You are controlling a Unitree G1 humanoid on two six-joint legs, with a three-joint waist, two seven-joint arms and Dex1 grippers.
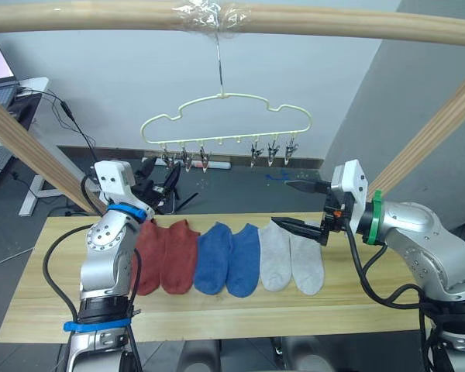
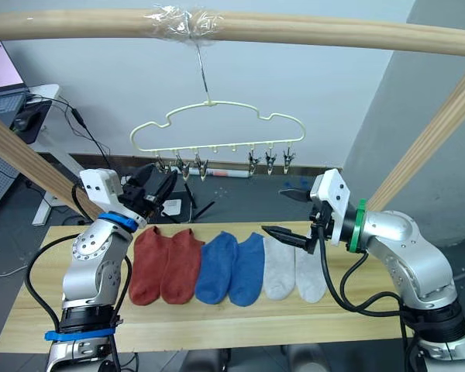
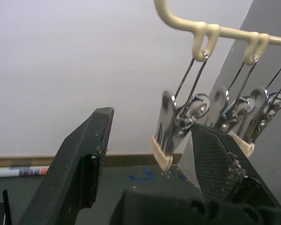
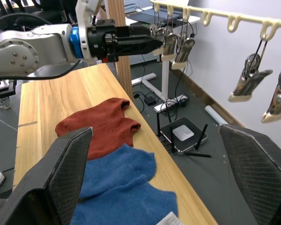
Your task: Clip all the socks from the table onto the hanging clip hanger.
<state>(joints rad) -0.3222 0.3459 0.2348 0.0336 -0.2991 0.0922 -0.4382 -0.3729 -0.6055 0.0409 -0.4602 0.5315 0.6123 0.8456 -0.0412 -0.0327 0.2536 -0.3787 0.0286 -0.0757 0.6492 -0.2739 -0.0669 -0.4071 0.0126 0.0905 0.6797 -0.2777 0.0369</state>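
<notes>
Six socks [image 1: 229, 258] are laid in a row on the tabletop [image 1: 46, 294]. Both grippers, left [image 1: 164, 180] and right [image 1: 298, 205], are held with fingers apart, empty, near the clip hanger [image 1: 226, 122].

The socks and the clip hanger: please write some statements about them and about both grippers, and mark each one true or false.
1. All six socks lie on the table. True.
2. A blue sock already hangs from the clip hanger. False: its clips carry nothing.
3. The left gripper is raised at the hanger's leftmost clips, open. True.
4. The right gripper is shut on a grey sock. False: it is open and holds nothing, above the grey pair.
5. The rust-red pair lies between the blue and grey pairs. False: the blue pair is in the middle.
</notes>
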